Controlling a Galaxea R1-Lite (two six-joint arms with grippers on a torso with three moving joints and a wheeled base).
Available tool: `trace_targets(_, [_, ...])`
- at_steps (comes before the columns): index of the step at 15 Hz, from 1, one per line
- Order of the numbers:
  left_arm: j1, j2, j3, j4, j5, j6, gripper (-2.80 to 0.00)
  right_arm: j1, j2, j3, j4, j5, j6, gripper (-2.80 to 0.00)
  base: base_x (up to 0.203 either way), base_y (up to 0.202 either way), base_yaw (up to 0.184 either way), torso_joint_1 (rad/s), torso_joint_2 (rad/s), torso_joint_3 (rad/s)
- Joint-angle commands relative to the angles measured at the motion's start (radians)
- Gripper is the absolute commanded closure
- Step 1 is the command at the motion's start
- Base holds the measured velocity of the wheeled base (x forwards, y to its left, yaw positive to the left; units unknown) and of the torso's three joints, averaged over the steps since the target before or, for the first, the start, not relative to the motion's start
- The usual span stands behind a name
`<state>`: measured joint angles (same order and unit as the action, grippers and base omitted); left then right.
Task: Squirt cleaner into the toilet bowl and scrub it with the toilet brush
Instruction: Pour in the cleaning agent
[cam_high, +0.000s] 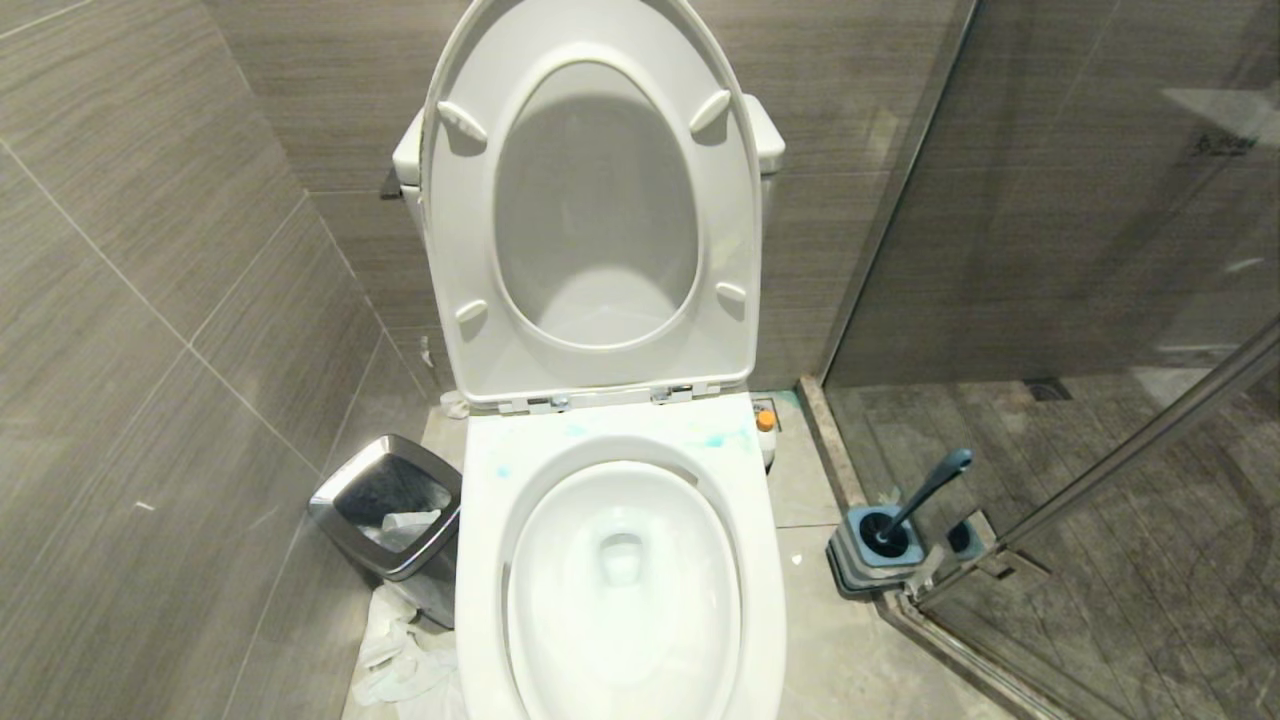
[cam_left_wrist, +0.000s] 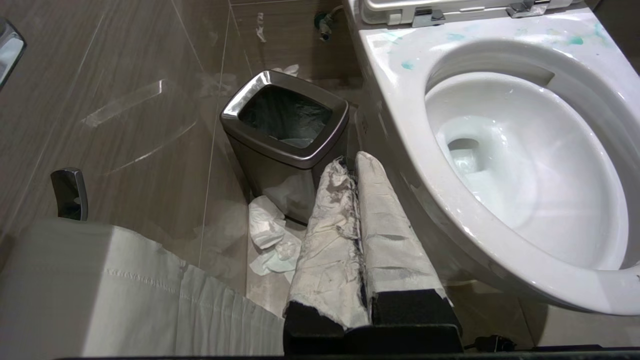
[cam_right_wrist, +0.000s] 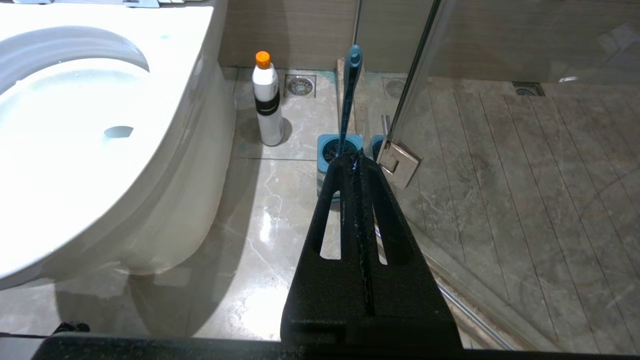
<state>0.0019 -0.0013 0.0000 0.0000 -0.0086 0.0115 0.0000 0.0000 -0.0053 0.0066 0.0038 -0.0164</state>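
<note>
Sitting open beside both clenched, empty grippers: toilet bowl (cam_high: 620, 560), glossy, likely slick. Standing beyond the right gripper (cam_right_wrist: 356, 162): white cleaner bottle (cam_right_wrist: 266, 100), probably light, graspable mid-body. Leaning just ahead: toilet brush (cam_right_wrist: 348, 97), stiff, slim handle. Idling near the bin (cam_left_wrist: 285, 125): left gripper (cam_left_wrist: 352, 162).

Both your arms sit out of the head view. Left gripper (cam_left_wrist: 356, 162): fingers pressed together, wrapped in worn white tape, holding nothing. Right gripper (cam_right_wrist: 356, 159): bare black fingers closed tip to tip, also holding nothing.
</note>
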Motion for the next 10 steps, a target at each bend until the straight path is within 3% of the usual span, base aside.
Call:
trace_targets(1, [0.001, 0.002, 0.000, 0.000, 0.002, 0.003, 0.00, 0.000, 0.002, -0.001, 0.000, 0.001, 0.000, 0.00, 0.000, 0.000, 0.000, 0.000, 0.00, 0.000])
trace_targets(10, [0.000, 0.002, 0.000, 0.000, 0.002, 0.005, 0.00, 0.000, 0.028, -0.001, 0.003, 0.001, 0.000, 0.00, 0.000, 0.000, 0.000, 0.000, 0.00, -0.018])
